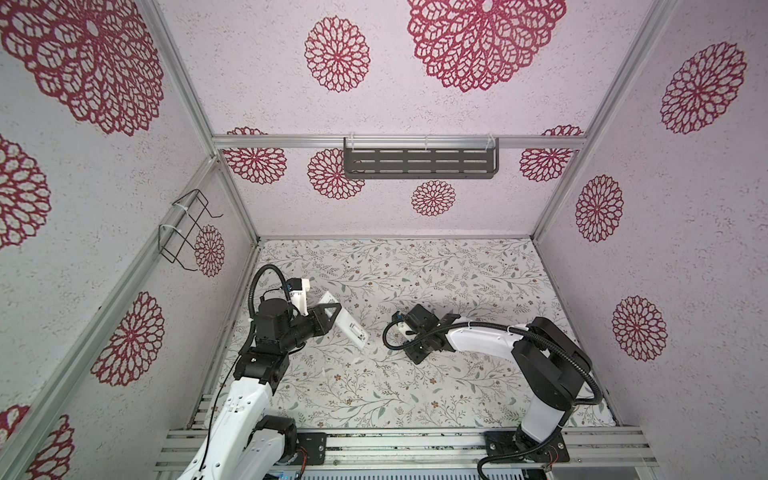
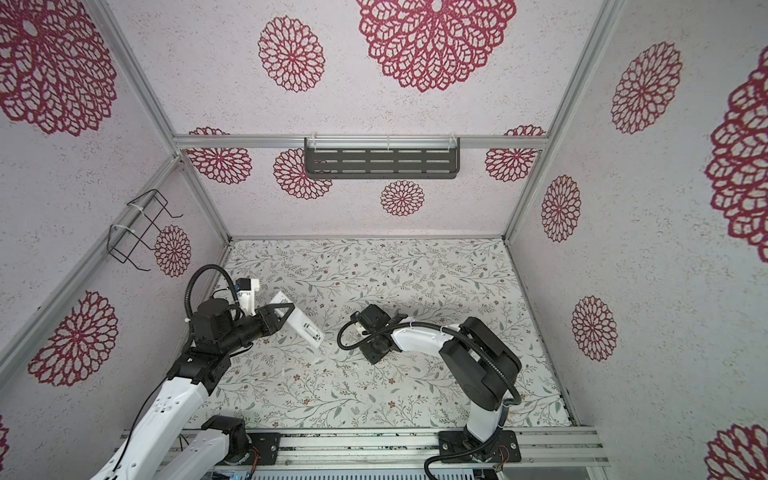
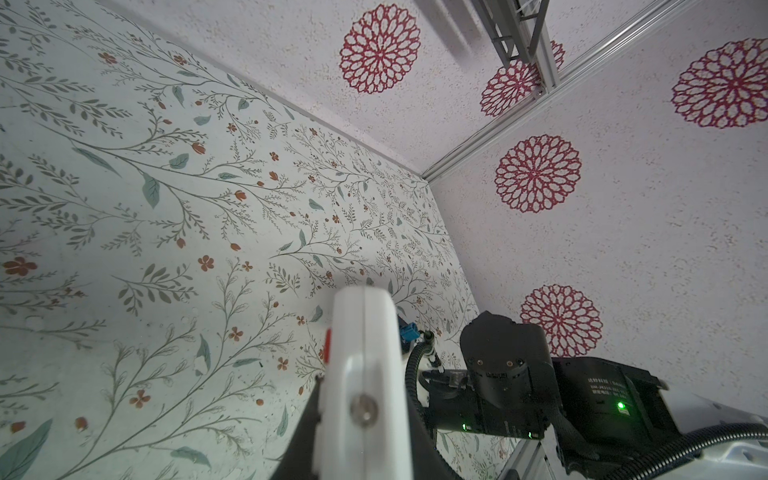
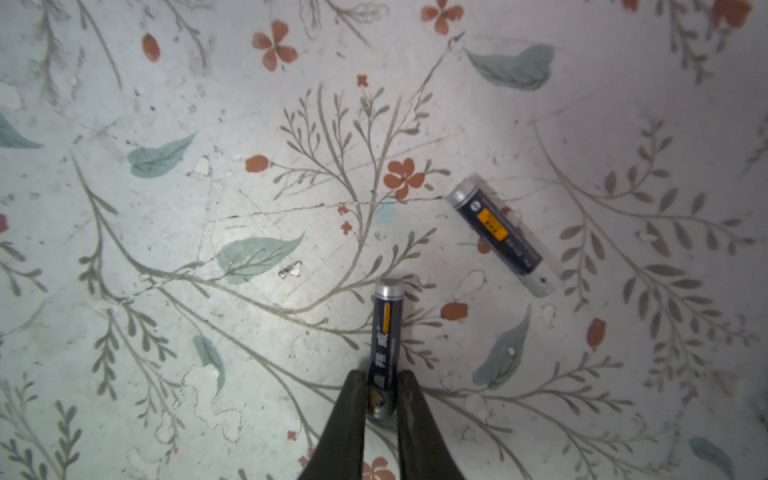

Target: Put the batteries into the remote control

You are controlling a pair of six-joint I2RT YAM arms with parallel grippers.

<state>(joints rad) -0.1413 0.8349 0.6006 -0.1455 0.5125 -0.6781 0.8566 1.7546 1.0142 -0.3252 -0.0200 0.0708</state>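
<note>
My left gripper (image 1: 328,311) is shut on the remote control (image 1: 351,324), a slim white bar held tilted above the left of the table in both top views (image 2: 305,325). In the left wrist view the remote's white edge (image 3: 361,365) sits between the dark fingers (image 3: 305,419). My right gripper (image 4: 382,386) points down at the table, its two fingers part open on either side of a dark battery (image 4: 386,328) lying on the surface. A second battery (image 4: 500,235) lies loose a short way off. In both top views the right gripper's body (image 1: 419,332) hides the batteries.
The table has a floral covering (image 1: 415,395) and is walled on three sides. A dark slotted shelf (image 1: 419,164) hangs on the back wall. A black wire rack (image 1: 187,228) hangs on the left wall. The two grippers are a short gap apart.
</note>
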